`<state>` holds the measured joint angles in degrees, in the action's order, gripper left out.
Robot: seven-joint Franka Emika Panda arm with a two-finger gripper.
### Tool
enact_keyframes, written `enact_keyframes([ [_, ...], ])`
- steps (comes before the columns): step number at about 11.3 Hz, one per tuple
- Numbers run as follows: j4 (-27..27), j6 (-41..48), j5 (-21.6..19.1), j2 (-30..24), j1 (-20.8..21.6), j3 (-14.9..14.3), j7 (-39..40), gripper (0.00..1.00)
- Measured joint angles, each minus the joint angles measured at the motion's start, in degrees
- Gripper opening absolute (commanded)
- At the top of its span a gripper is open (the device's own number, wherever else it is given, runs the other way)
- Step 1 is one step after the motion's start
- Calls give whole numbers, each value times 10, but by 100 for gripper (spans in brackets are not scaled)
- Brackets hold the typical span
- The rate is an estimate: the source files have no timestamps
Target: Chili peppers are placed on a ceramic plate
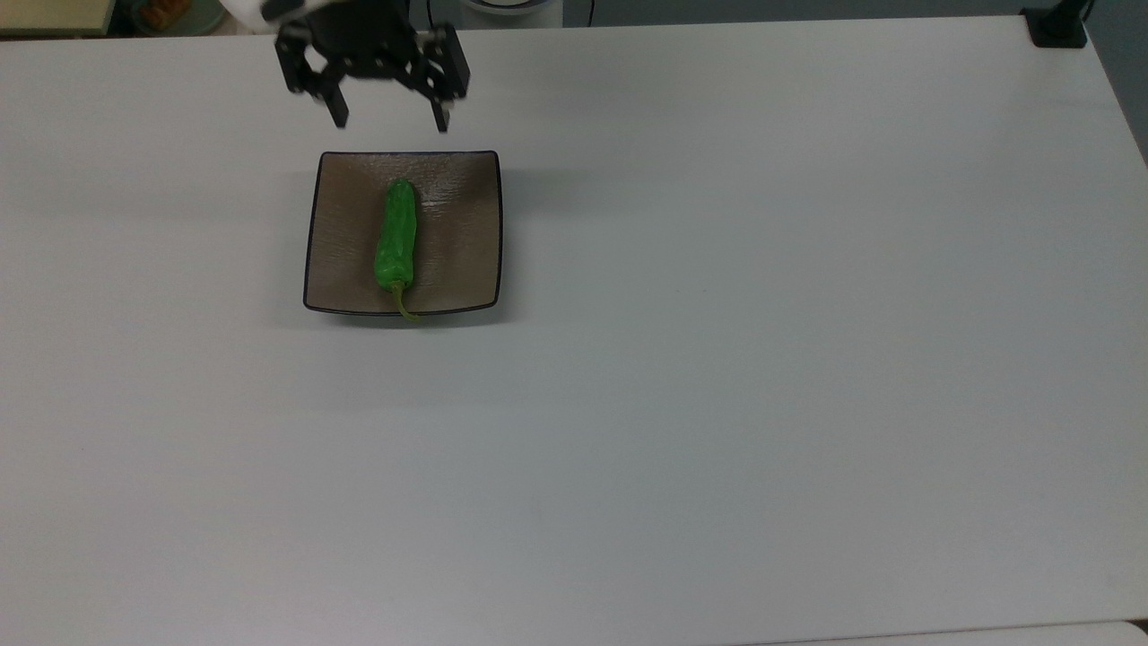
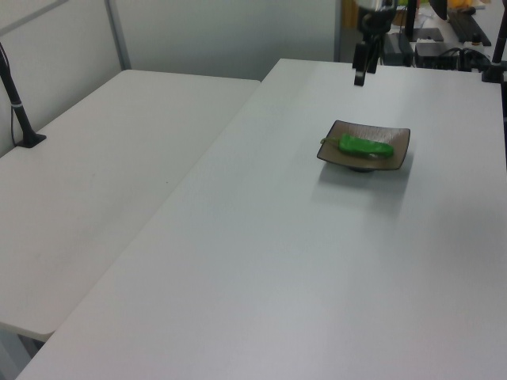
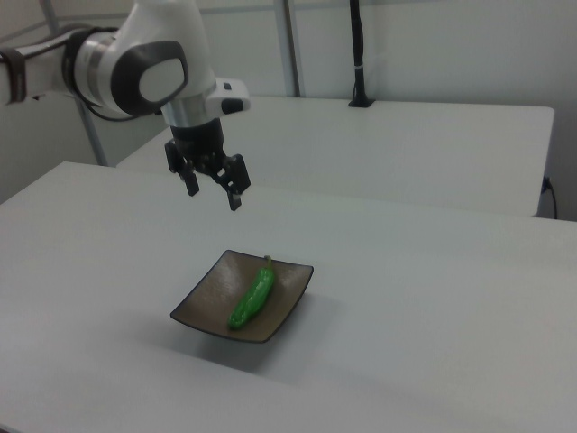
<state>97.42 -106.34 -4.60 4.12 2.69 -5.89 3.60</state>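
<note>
One pepper (image 1: 396, 235), and it lies flat on the plate (image 1: 341, 224), lengthwise down the middle, touching nothing but the brown glaze. In the top view its stem points toward the bottom edge of the plate and pokes just past the rim; its blunt tip points up toward the claw (image 1: 390, 117). In the right view the pepper (image 3: 251, 298) runs on a slant across the plate (image 3: 203, 302), stem at the far side.

The claw hangs in the air, well apart from the pepper, empty, fingers spread wide with nothing between them. In the top view it sits just beyond the plate's upper edge, fingers pointing down. The right view shows the claw (image 3: 213, 191) high above the plate and off toward the right view's left, clear daylight between it and the dish. In the left view the claw (image 2: 360, 73) hangs above the table (image 2: 261, 261), beyond the plate (image 2: 396, 146), while the pepper (image 2: 364, 146) rests on the dish nearer the camera.

The plate sits alone on the white table (image 1: 717, 359).
</note>
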Motion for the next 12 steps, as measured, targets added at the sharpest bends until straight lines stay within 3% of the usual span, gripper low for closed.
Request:
enact_keyframes([
  [3, 17, 0, -32, -48, -37, 49, 1, 100],
  [6, 29, 1, -32, -51, -39, 106, -4, 100],
  [8, 33, 1, -32, -51, -38, 125, -6, 100],
  [12, 51, 3, 35, -51, -33, 136, -6, 100],
])
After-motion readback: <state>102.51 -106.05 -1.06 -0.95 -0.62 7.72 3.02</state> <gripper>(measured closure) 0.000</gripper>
